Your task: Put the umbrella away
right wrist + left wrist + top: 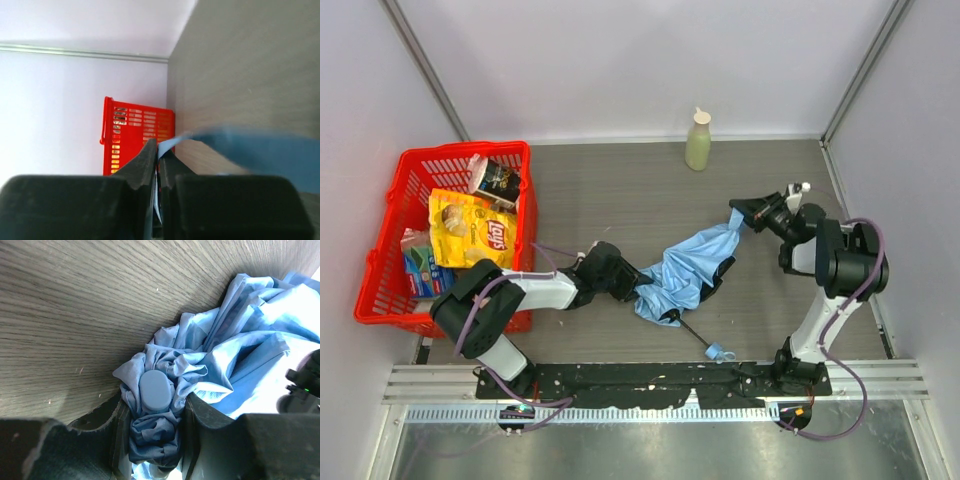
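A sky-blue fabric folding umbrella [685, 275] is found lying on the grey wood-grain table [620, 200] between the two arms, its canopy loose and crumpled. Its thin black shaft [690, 330] is seen running toward the near edge, ending in a small light-blue handle [722, 352] that rests on the table.

The left gripper [632, 290] is placed at the canopy's left end. In the left wrist view its fingers [212, 422] are closed on either side of a bunched wad of fabric, and a rounded blue cap [154, 390] shows among the folds.

The right gripper [740, 215] is set at the canopy's far right corner. In the right wrist view its fingers [140, 165] are pressed almost together, with a thin edge of blue fabric pinched between them.

A red plastic lattice basket [460, 150] holding snack packets is noted at the left. A pale green bottle [698, 140] stands upright by the back wall.
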`<act>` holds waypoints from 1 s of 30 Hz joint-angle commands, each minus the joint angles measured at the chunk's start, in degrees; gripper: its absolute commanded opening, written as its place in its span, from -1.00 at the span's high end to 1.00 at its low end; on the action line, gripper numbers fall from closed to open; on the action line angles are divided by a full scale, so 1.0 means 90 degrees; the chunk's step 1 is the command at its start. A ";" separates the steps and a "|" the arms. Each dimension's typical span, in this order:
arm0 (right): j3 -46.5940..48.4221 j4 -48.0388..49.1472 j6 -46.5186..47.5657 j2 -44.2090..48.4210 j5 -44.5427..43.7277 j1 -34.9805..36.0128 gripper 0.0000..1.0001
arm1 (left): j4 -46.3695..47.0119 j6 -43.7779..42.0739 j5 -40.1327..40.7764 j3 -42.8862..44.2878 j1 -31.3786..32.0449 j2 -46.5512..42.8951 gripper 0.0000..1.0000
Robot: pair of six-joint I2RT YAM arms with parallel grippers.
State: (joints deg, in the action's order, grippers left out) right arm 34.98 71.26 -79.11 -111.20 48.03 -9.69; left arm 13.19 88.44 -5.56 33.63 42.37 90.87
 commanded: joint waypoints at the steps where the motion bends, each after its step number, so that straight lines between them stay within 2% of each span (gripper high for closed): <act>1: 0.0526 -0.1946 0.1647 0.1501 -0.0482 0.0071 0.86 | -0.0479 -0.0325 0.0110 -0.0006 0.0058 -0.0018 1.00; 2: 0.0769 -0.2822 0.2783 0.1825 -0.0986 0.0110 0.98 | -0.0489 -0.0325 0.0120 -0.0006 0.0058 -0.0009 1.00; 3: 0.0926 -0.4803 0.3326 0.2398 -0.1494 0.0246 0.98 | -0.0499 -0.0335 0.0130 0.0004 0.0068 -0.0009 1.00; 4: 0.1334 -0.5538 0.4317 0.2617 -0.2553 0.0344 0.98 | -0.0489 -0.0335 0.0139 -0.0015 0.0068 -0.0018 1.00; 5: 0.1463 -0.6522 0.4704 0.3006 -0.3008 0.0615 0.98 | -0.0479 -0.0325 0.0130 -0.0025 0.0068 0.0010 1.00; 7: 0.1737 -0.7144 0.5108 0.3311 -0.4403 0.0901 0.95 | -0.0421 -0.0325 0.0072 -0.0016 0.0058 0.0049 1.00; 9: 0.1884 -0.7293 0.5148 0.3361 -0.4642 0.0969 0.80 | -0.0382 -0.0306 0.0023 -0.0006 0.0058 0.0108 1.00; 11: 0.1914 -0.7265 0.5186 0.3293 -0.4857 0.1077 0.77 | -0.0352 -0.0306 0.0003 -0.0016 0.0058 0.0138 1.00; 13: 0.1720 -0.6896 0.5294 0.3263 -0.4935 0.1270 0.77 | -0.0333 -0.0306 0.0003 -0.0025 0.0058 0.0128 1.00; 15: 0.1514 -0.6201 0.5362 0.3167 -0.4937 0.1292 0.88 | -0.0333 -0.0306 0.0012 -0.0064 0.0058 0.0108 1.00; 16: 0.1572 -0.6171 0.5411 0.2943 -0.4888 0.1273 0.97 | -0.0323 -0.0306 0.0013 -0.0074 0.0058 0.0089 1.00; 21: 0.2117 -0.5360 0.5889 0.2073 -0.4263 0.1175 0.98 | -0.0333 -0.0325 -0.0007 -0.0055 0.0058 0.0147 1.00; 23: 0.2527 -0.5418 0.6016 0.1401 -0.3961 0.0962 0.94 | -0.0323 -0.0315 -0.0036 -0.0035 0.0058 0.0177 1.00; 25: 0.2773 -0.5633 0.6230 0.1117 -0.4115 0.0921 0.89 | -0.0381 -0.0277 -0.0027 -0.0045 0.0058 0.0157 1.00; 26: 0.2802 -0.5585 0.6319 0.1057 -0.4213 0.0901 0.79 | -0.0391 -0.0257 -0.0026 -0.0055 0.0058 0.0138 1.00; 30: 0.3065 -0.5604 0.6700 0.0520 -0.4039 0.0638 0.78 | -0.0567 -0.0286 0.0071 -0.0025 0.0068 0.0021 1.00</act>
State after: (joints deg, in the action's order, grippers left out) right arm 58.41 17.21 -23.92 -104.36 10.66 -1.76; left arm 13.85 88.25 -5.72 33.82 42.37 91.26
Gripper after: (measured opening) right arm 0.113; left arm 0.364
